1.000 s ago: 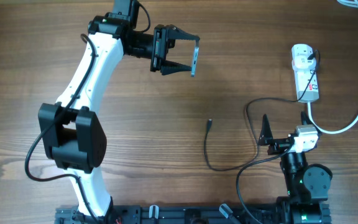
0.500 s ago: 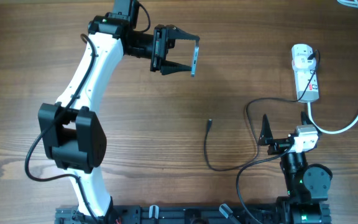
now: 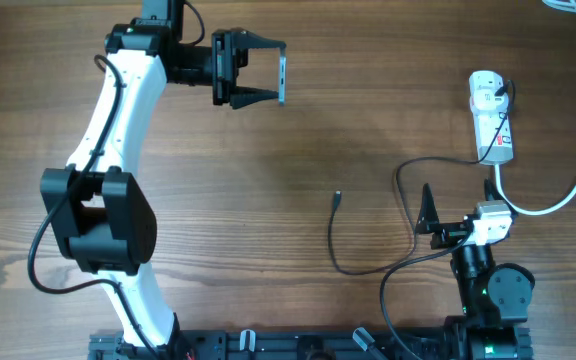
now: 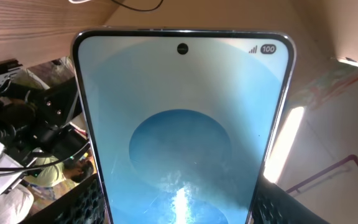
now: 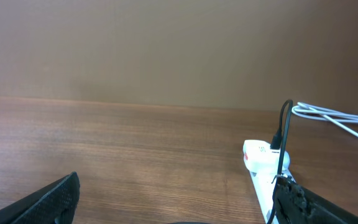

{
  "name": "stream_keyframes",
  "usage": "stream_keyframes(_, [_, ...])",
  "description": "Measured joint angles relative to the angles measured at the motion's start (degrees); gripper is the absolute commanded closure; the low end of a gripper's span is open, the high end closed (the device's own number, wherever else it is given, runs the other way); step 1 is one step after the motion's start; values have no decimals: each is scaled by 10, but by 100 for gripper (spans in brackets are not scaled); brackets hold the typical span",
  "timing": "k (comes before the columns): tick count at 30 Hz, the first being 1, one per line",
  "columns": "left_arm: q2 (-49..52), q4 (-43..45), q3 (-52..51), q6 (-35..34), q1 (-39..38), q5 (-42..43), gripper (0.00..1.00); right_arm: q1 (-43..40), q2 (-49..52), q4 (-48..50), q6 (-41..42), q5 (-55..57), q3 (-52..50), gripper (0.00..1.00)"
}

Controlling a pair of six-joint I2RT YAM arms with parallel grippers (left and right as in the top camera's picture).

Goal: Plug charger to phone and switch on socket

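The phone (image 4: 182, 124) fills the left wrist view with its cyan screen, and my left gripper (image 4: 179, 214) is shut on its two long edges. From overhead the phone (image 3: 282, 78) shows edge-on in my left gripper (image 3: 279, 73), held above the far middle of the table. The charger, a thin black cable, ends in a small connector tip (image 3: 337, 199) lying free mid-table; it loops right and up to the white socket (image 3: 488, 115) at the far right. My right gripper (image 3: 458, 205) stands open just below the socket (image 5: 263, 158), holding nothing.
A thick white cord (image 3: 568, 190) runs from the socket's near end out past the table's right edge. The charger's slack (image 3: 368, 268) loops on the wood in front of the right arm's base (image 3: 488, 290).
My left arm has carried the phone to the left and a little farther back. The right arm, charger and socket have not moved.
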Motion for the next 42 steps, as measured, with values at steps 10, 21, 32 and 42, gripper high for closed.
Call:
stream_keyframes(10, [0,0,0,0,-1,0,37,0,0,0,0,0,0,0])
stream_keyframes(21, [0,-9,0,1,-8,0,37,0,0,0,0,0,0,0])
stream_keyframes(32, [0,-9,0,1,-10,0,37,0,0,9,31,-47,0,0])
stream_keyframes(42, [0,-11,0,1,-10,1,37,0,0,236,352,-255,3,0])
